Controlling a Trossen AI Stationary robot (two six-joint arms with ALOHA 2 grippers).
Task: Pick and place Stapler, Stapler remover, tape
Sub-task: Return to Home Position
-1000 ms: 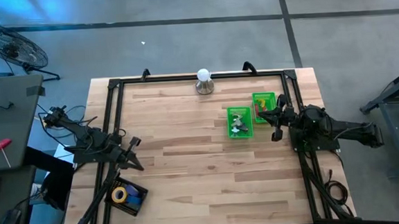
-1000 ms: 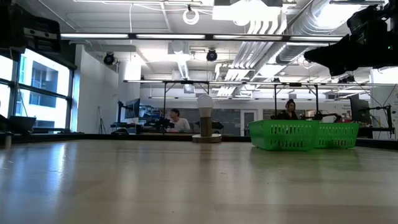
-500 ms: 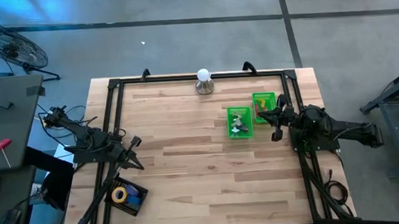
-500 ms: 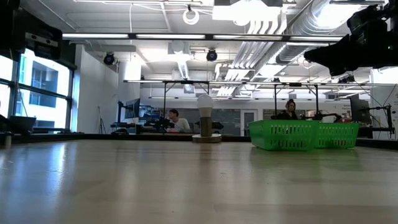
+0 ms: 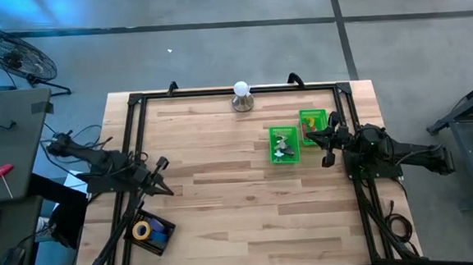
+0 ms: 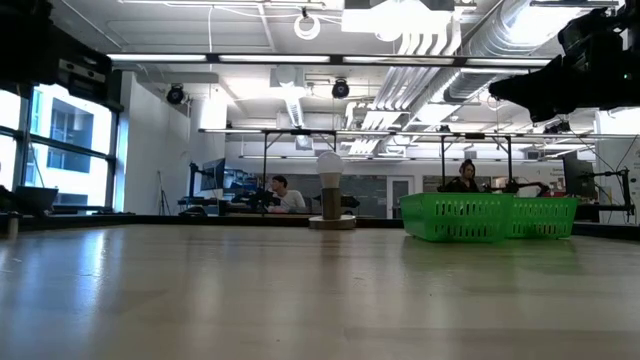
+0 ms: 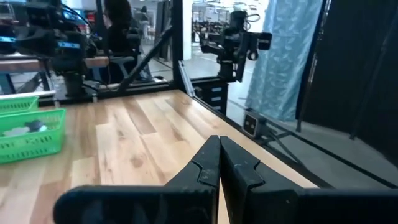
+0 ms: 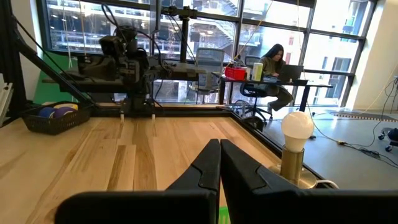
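Rolls of coloured tape (image 5: 143,230) lie in the black wire basket (image 5: 164,239) near the left gripper (image 7: 219,149), fingers together, empty; right gripper (image 8: 219,149), likewise closed, waits beside two green plastic baskets (image 5: 271,147).

High view: overhead, straight down, whole table (image 5: 224,201). Low view: table-top height, facing lamp (image 6: 329,190) and bins (image 6: 487,217), shared with high view. Wrist views: behind left pincer (image 7: 219,140), right pincer (image 8: 219,144), facing across table.

The wide middle of the wooden table (image 5: 224,191) is bare and open for passing. Two green baskets (image 5: 272,147) stand close together toward the right side. A bulb lamp (image 5: 242,97) stands at the far edge, and a black basket (image 5: 168,227) in the near left corner.
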